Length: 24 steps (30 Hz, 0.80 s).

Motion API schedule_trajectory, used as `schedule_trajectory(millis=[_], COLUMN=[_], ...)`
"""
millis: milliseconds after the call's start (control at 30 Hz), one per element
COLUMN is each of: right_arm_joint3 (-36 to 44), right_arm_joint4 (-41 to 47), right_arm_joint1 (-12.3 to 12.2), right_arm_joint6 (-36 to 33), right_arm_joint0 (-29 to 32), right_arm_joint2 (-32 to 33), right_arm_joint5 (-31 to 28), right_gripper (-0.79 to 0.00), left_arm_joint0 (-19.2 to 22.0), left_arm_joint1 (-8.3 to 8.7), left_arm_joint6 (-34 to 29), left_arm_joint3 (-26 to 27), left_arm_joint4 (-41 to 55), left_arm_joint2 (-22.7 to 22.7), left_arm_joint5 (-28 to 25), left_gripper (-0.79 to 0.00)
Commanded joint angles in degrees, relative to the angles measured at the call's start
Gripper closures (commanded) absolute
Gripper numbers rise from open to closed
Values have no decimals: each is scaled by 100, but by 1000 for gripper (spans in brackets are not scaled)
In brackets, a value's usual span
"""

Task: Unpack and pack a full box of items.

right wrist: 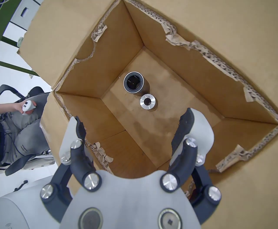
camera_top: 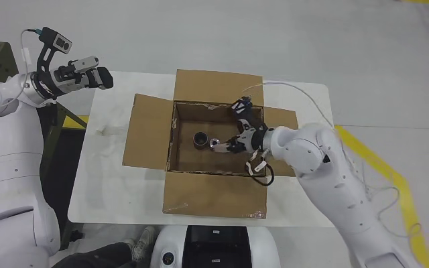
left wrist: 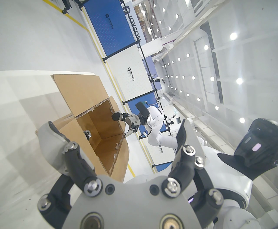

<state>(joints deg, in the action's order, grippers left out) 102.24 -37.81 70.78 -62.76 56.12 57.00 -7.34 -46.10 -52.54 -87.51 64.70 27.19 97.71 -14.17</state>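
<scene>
Beyond spread right jaws, untouched: silver ring (right wrist: 147, 102).

You have a white table (camera_top: 100, 167) in front of you, its top scuffed and speckled near the left edge. It stands on a pale grey floor (camera_top: 201, 33). A yellow line (camera_top: 367, 153) runs along the floor past the table's right side and bends toward you. A dark green frame (camera_top: 72, 119) shows just beyond the table's left edge. From the left wrist view you see the hall behind: blue panels (left wrist: 108, 28) and a white perforated panel (left wrist: 128, 71) stand in a row on black posts beside another yellow floor line (left wrist: 76, 20), and round ceiling lights (left wrist: 233, 35) glow overhead.
</scene>
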Motion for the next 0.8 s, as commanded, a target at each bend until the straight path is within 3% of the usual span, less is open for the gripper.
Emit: schedule_trajectory(millis=[0, 767], right_arm_joint3=[-175, -1507], right_arm_joint4=[-5, -533], right_arm_joint1=[19, 204], right_arm_joint6=[46, 564], right_arm_joint0=[-82, -618], right_arm_joint2=[-117, -1110], right_arm_joint5=[-101, -909], right_gripper=[-785, -785], left_arm_joint0=[0, 0], left_arm_joint1=[0, 0], left_arm_joint6=[0, 0], left_arm_joint3=[0, 0], left_arm_joint4=[0, 0], left_arm_joint2=[0, 0], left_arm_joint5=[0, 0], left_gripper=[-785, -785])
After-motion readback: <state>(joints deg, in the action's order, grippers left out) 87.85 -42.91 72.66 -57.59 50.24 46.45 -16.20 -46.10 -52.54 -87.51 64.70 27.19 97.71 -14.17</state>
